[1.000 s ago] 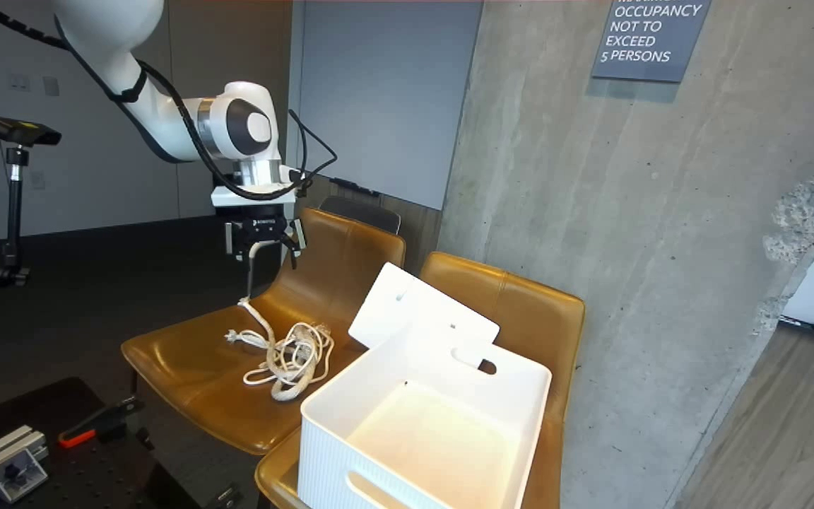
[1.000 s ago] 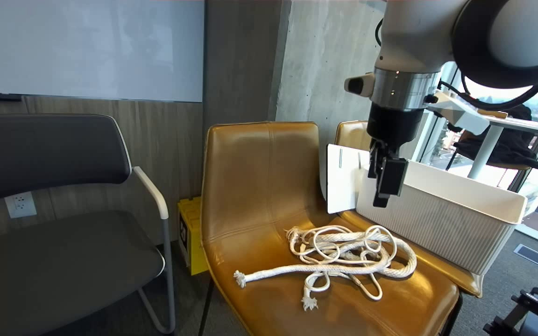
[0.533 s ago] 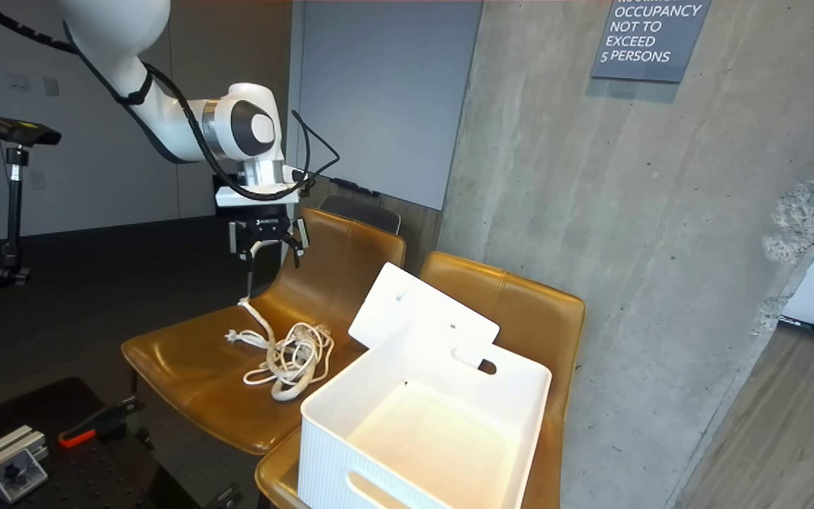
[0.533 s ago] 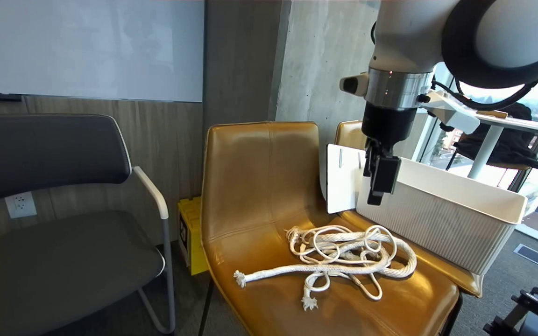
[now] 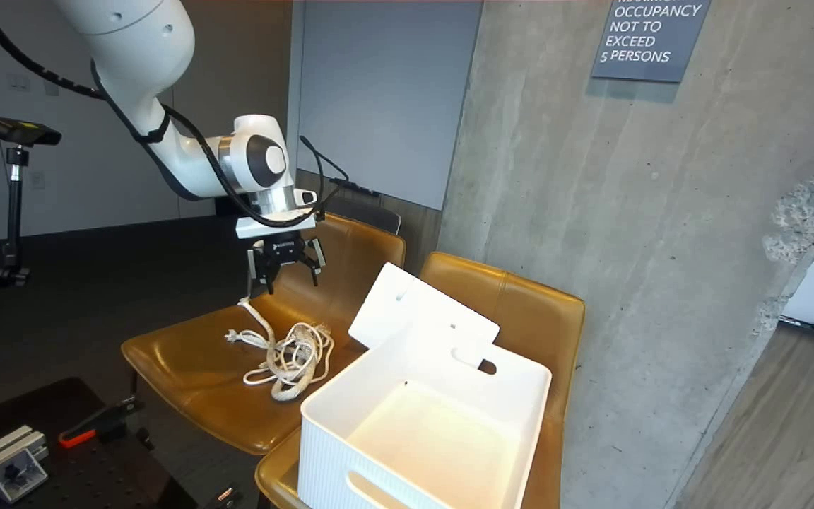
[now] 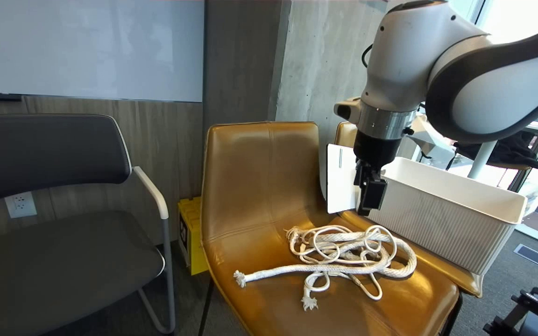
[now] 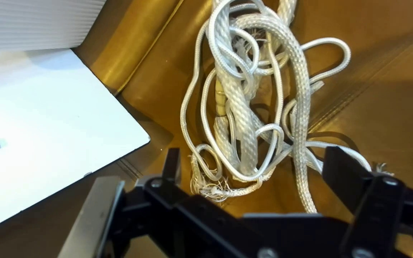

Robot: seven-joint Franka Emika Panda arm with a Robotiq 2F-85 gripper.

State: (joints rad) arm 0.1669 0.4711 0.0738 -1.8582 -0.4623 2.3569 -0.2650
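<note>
Exterior views: the end effector (image 5: 292,282) has been lowered nearer the white rope (image 6: 336,269). Its jaws are spread wide.

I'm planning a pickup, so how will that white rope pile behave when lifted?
The rope is likely floppy, lying in loose bends. Lifting one part may drag the rest, as lengths cross. A frayed end might snag, its fibers splayed.
</note>
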